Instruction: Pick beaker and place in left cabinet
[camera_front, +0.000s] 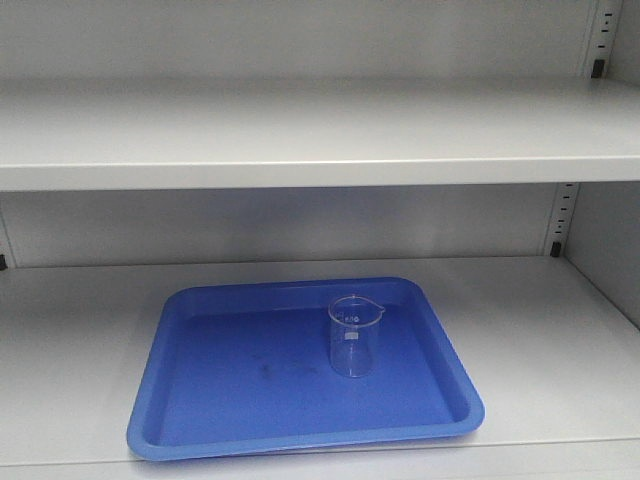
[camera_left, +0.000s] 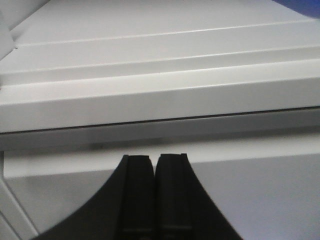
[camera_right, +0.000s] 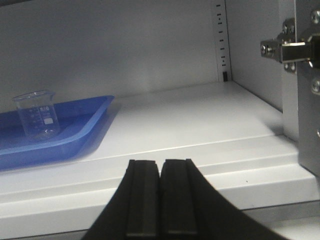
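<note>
A small clear glass beaker (camera_front: 355, 336) stands upright on a blue tray (camera_front: 200, 400) on the lower cabinet shelf. It also shows in the right wrist view (camera_right: 37, 114), far left of my right gripper (camera_right: 160, 162), which is shut and empty in front of the shelf's front edge. My left gripper (camera_left: 154, 157) is shut and empty, below the shelf's front lip; only a blue corner of the tray (camera_left: 300, 6) shows there. Neither gripper shows in the front view.
An upper shelf (camera_front: 300, 130) spans the cabinet above the tray. The cabinet's right wall (camera_front: 605, 240) and a metal door hinge (camera_right: 287, 47) stand at the right. Bare shelf surface (camera_right: 200, 120) lies right of the tray.
</note>
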